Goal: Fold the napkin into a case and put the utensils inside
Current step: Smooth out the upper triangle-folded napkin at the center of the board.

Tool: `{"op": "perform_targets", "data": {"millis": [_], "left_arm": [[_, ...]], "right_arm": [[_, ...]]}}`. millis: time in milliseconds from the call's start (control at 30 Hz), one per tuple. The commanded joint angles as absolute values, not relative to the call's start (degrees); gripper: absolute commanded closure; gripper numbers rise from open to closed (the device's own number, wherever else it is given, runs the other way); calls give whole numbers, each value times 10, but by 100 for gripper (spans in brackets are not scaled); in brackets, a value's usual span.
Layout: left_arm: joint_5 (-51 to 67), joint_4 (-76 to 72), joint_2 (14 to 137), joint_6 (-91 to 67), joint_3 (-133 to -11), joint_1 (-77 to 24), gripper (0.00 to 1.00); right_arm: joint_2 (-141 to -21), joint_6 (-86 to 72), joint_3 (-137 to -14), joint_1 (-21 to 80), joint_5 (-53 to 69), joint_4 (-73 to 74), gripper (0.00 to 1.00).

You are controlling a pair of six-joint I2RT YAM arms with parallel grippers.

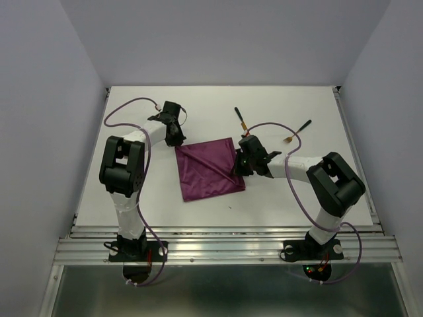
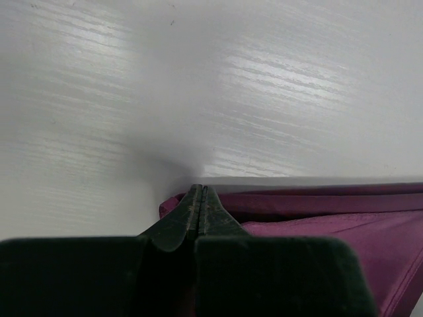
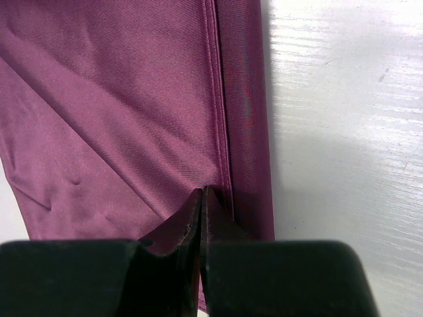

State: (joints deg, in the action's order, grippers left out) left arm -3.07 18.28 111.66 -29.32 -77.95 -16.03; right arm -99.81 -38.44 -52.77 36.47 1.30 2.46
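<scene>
Jaws pinching napkin (image 1: 208,170) (both), arms (image 1: 122,165) bent inward

The left arm (image 1: 122,165) and right arm (image 1: 334,185) had bulky matte-black joint housings and white-wrapped links, a thin purple cable (image 1: 122,104) looping along each. Their fingers (image 2: 178,224) were dark tapered wedges; red and green lights (image 1: 310,269) glowed at the right base.

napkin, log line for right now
left gripper: shut on napkin corner | right gripper: shut on napkin edge | utensils: lying beyond napkin

white table (image 1: 205,109), pale walls (image 1: 39,132)
</scene>
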Motion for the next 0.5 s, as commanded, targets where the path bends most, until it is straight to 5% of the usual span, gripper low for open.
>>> {"op": "perform_targets", "data": {"millis": [0, 467], "left_arm": [[-31, 167, 1071, -287, -762, -156, 99], [-55, 161, 991, -287, -728, -166, 99]], "right_arm": [[-994, -385, -535, 369, 3, 9, 98], [-997, -386, -536, 369, 3, 8, 98]]}}
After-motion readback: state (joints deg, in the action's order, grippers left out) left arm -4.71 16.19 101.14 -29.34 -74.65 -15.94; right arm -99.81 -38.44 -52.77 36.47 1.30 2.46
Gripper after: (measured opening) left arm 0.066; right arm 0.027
